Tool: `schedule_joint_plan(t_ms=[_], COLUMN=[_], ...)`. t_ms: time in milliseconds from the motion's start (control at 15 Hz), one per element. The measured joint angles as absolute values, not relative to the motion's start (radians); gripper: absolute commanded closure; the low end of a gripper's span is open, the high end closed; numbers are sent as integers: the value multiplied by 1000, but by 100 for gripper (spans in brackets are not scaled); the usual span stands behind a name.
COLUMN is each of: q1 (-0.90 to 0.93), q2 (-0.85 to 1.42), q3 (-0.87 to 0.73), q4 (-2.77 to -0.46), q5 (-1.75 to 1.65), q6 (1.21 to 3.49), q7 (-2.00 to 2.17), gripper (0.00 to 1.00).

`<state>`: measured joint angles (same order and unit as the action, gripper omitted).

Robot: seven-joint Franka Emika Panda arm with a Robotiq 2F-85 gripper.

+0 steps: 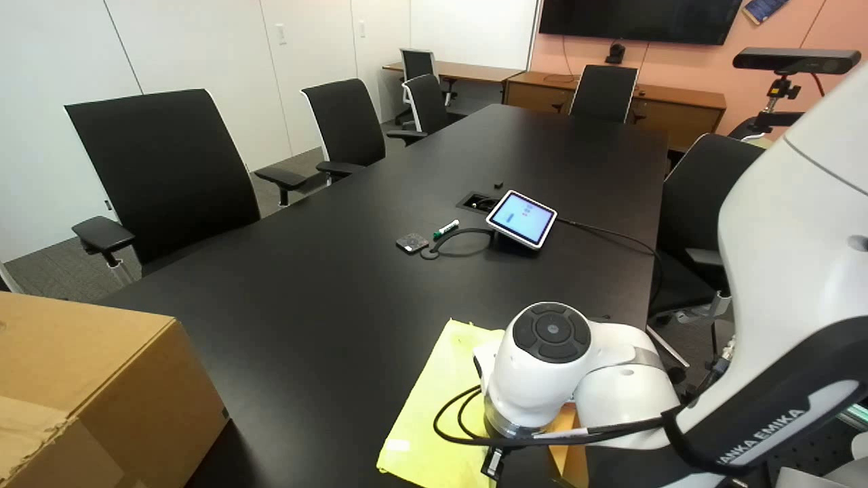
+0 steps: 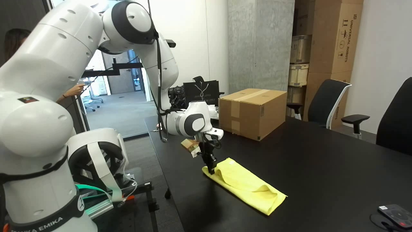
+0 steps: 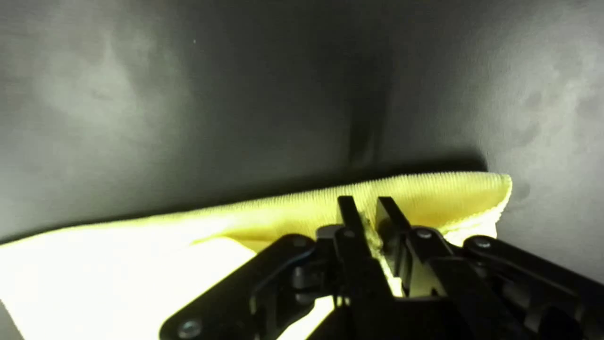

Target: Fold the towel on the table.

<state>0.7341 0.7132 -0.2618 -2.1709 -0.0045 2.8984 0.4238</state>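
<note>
The yellow towel lies on the black table. In an exterior view the towel is a long strip with layers doubled over, a raised wrinkle along its top and a loose puckered end. My gripper points down at the towel's end nearer the cardboard box, at its edge. In the wrist view the fingers stand a narrow gap apart over the towel's rounded edge. Some cloth shows in the gap, and one finger's inner face is visible. The arm hides part of the towel in an exterior view.
A large cardboard box stands on the table beyond the towel. A small box lies behind the gripper. A tablet, a marker and cables are farther along the table. A black device lies near a corner. Chairs line the table.
</note>
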Motion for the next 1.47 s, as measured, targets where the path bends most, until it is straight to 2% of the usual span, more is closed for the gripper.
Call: schedule_joint_plan(t_ms=[333, 800, 867, 933, 1000, 1267, 1467], q1=[804, 807, 804, 800, 797, 798, 810], q2=[700, 746, 755, 763, 770, 774, 750], q3=[-328, -326, -324, -321, -320, -320, -319], q4=[-2106, -1949, -1931, -1916, -1906, -1877, -1863], q5=[-46, -76, -76, -77, -77, -77, -77], q6=[2870, 2760, 2748, 2734, 2726, 2678, 2602], q7=[462, 476, 476, 476, 480, 563, 670], gripper=[81, 81, 56, 56, 51, 20, 1])
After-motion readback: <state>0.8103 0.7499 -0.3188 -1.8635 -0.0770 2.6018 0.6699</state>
